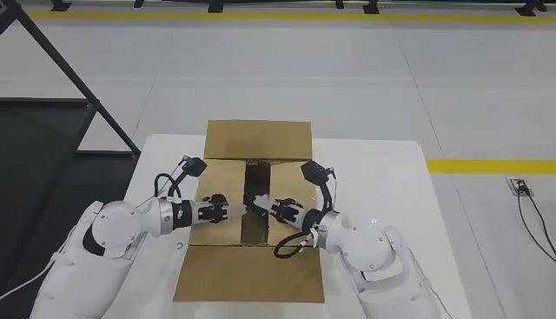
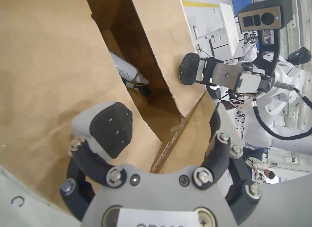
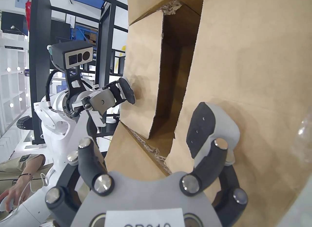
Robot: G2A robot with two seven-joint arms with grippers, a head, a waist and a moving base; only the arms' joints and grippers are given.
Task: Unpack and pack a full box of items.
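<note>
A brown cardboard box (image 1: 258,136) stands mid-table with its far and near flaps folded out. Its two side flaps (image 1: 219,180) lie nearly shut, leaving a dark gap (image 1: 255,193) between them. Through that gap a white tube (image 2: 126,72) with a grey cap lies inside the box. My left gripper (image 1: 224,208) (image 2: 165,120) is open, one pad (image 2: 111,130) held above the left side flap near the gap. My right gripper (image 1: 263,206) (image 3: 146,130) is open too, its fingers above the box. Each wrist view shows the other gripper (image 2: 192,72) (image 3: 126,90) above the box.
The box sits on a white table (image 1: 373,171) with bare surface to its right and left. A black metal frame (image 1: 52,84) stands off the table's left side. The near flap (image 1: 248,275) reaches toward the table's front edge.
</note>
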